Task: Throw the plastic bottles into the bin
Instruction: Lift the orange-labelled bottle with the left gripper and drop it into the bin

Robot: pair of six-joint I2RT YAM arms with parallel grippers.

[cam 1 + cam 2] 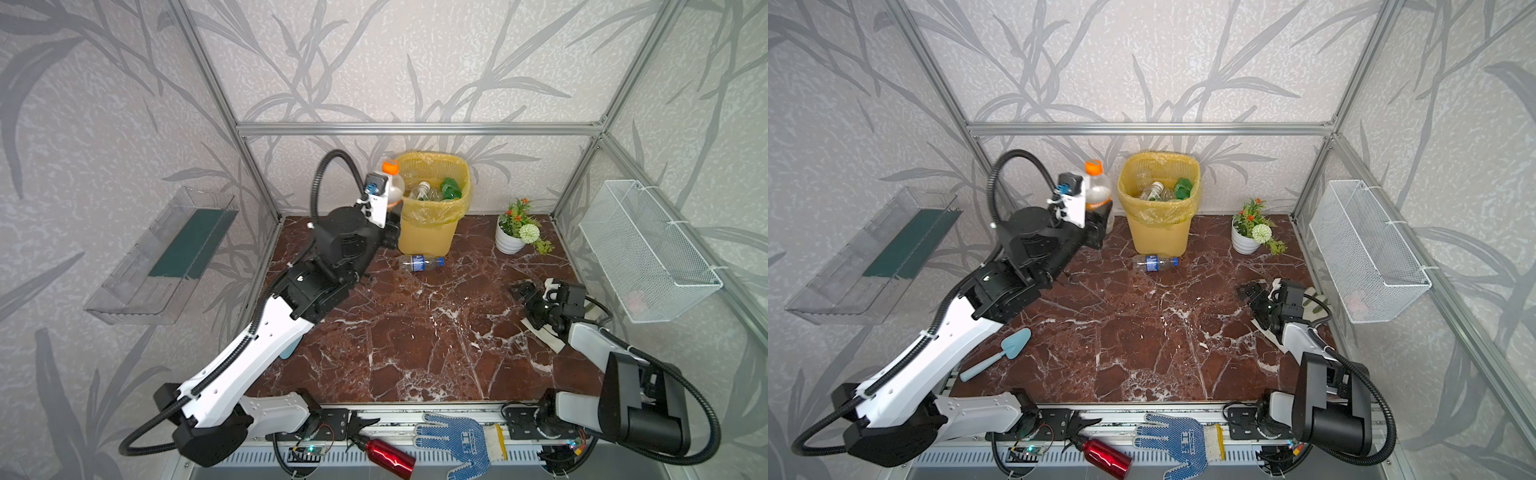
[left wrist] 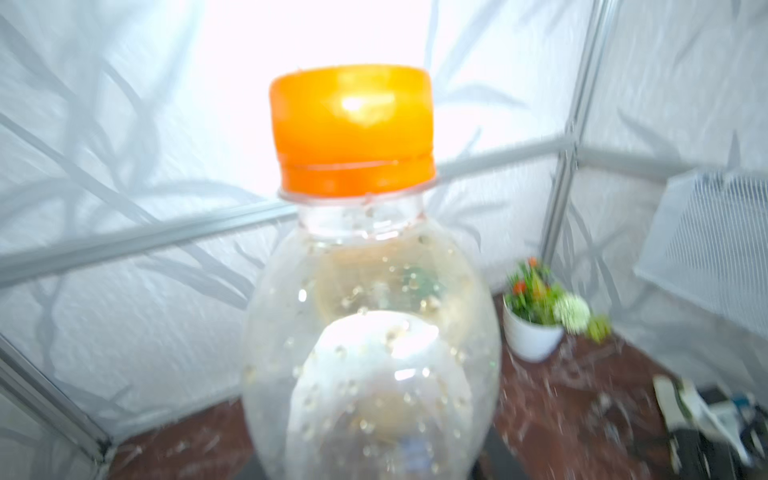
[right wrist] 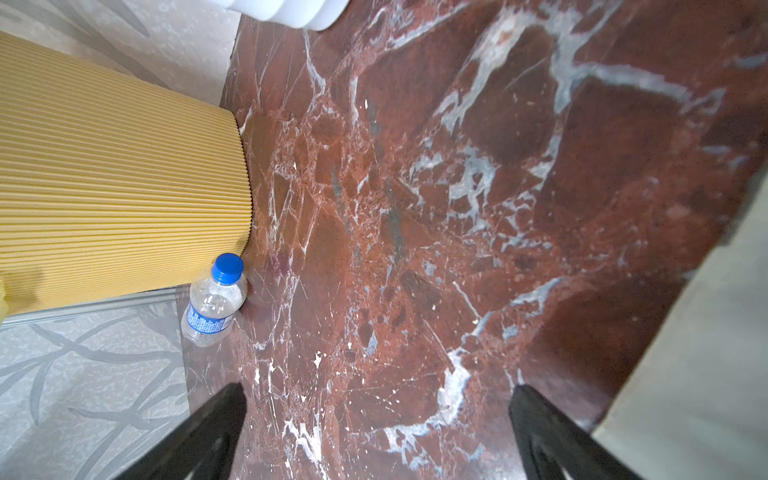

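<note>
On the left, the left arm (image 1: pixel 266 332) is being stretched far out over the table (image 1: pixel 415 332). An orange-capped bottle (image 1: pixel 1098 191) is being held upright just beside the bin (image 1: pixel 432 232) by the left gripper (image 1: pixel 1100 222), clamped tight on its lower part. Other bottles (image 1: pixel 436 189) are lying inside the bin. A blue-capped bottle (image 1: pixel 419 262) is lying on the table at the bin's foot. On the right, the right arm (image 1: pixel 590 336) is being held bent and low, and the right gripper (image 3: pixel 374 436) is being held with its fingers (image 3: pixel 199 432) wide apart around nothing.
</note>
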